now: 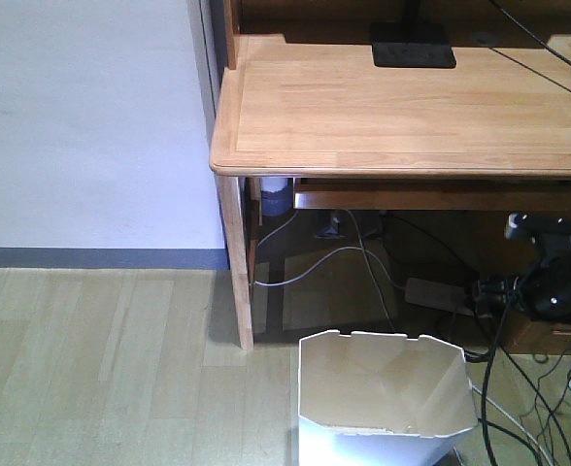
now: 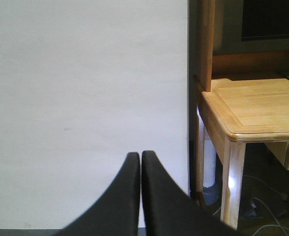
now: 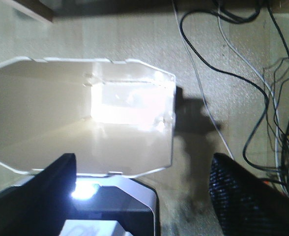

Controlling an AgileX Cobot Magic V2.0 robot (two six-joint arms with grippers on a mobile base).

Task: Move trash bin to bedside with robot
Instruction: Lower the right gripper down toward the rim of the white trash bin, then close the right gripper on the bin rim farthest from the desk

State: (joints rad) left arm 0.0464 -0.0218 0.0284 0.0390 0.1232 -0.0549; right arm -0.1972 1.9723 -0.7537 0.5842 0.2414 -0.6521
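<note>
The white trash bin (image 1: 383, 393) stands on the wood floor just in front of the desk, with its notched, many-sided rim and beige inside showing. In the right wrist view I look straight down into the trash bin (image 3: 80, 113). My right gripper (image 3: 144, 194) is open above its near right rim corner. One finger (image 3: 56, 187) sits over the near rim and the other finger (image 3: 235, 196) hangs over the floor beside the bin. My left gripper (image 2: 141, 162) is shut on nothing, pointing at the white wall (image 2: 85, 98). The bedside is out of view.
A light wooden desk (image 1: 412, 107) stands behind the bin, its front leg (image 1: 235, 262) to the bin's left. Several loose cables (image 3: 252, 83) lie on the floor right of the bin. Bare floor (image 1: 91, 359) stretches to the left.
</note>
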